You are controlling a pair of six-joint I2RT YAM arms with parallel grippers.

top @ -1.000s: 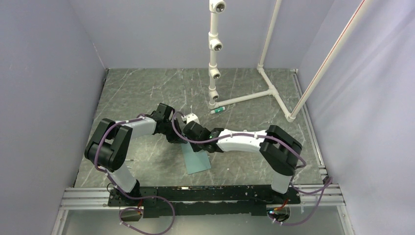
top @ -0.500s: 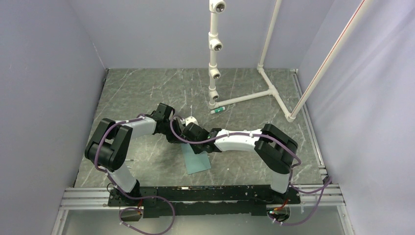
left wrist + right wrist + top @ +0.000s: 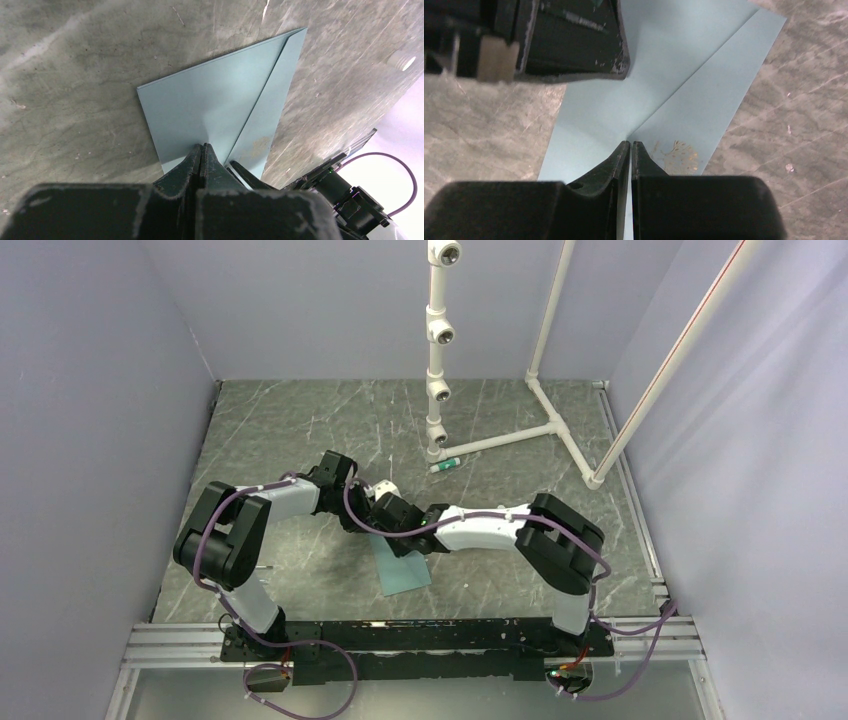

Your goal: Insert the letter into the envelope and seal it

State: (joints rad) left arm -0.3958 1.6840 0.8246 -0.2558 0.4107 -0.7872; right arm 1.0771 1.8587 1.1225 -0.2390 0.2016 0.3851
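The teal envelope (image 3: 405, 568) lies flat on the grey marbled table with its triangular flap folded down. Both grippers are on its far end. My left gripper (image 3: 383, 490) is shut, its tip (image 3: 201, 146) pressing on the envelope beside the flap (image 3: 210, 100). My right gripper (image 3: 392, 516) is slightly open, its tip (image 3: 630, 142) at the flap's slanted edge beside a gold mark (image 3: 674, 155). The left gripper's body (image 3: 569, 40) shows just beyond it in the right wrist view. The envelope (image 3: 614, 100) fills the middle of that view. The letter is not in view.
A white pipe frame (image 3: 440, 350) stands at the back of the table, with a small pen-like object (image 3: 445, 466) lying by its foot. A metal rail (image 3: 400, 640) runs along the near edge. Lilac walls close in the left, back and right sides.
My right arm has lowered its gripper a little at the envelope's far end. My left gripper has stayed still. The envelope has not moved.
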